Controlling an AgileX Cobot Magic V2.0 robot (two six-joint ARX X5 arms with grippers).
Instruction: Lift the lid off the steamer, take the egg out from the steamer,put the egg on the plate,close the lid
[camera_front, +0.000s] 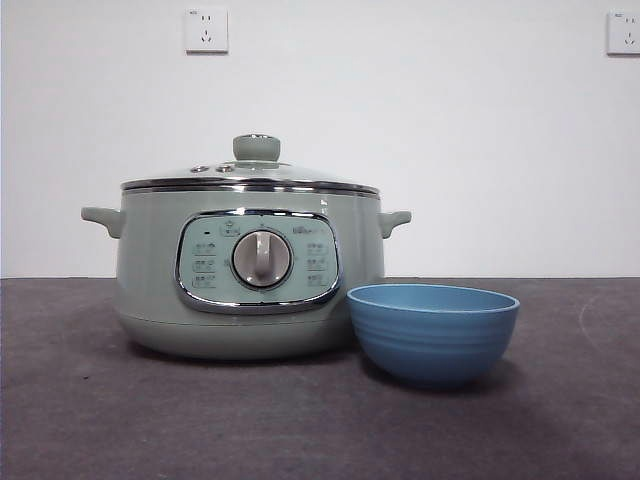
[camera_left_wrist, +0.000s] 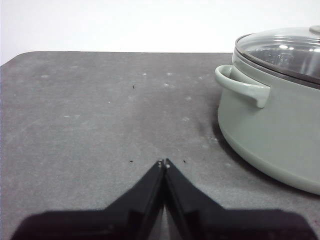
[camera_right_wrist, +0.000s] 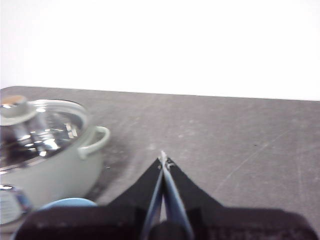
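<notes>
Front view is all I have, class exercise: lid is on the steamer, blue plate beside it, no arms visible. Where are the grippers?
Observer: The left gripper is shut, holding nothing, over bare table beside the steamer, on one handle's side.
Operator: And the right one?
Observer: The right gripper is also shut and holding nothing, on the steamer's other handle side, near the plate.
Operator: Can you see the egg?
Observer: No. Through the lid only glare and steel show.
</notes>
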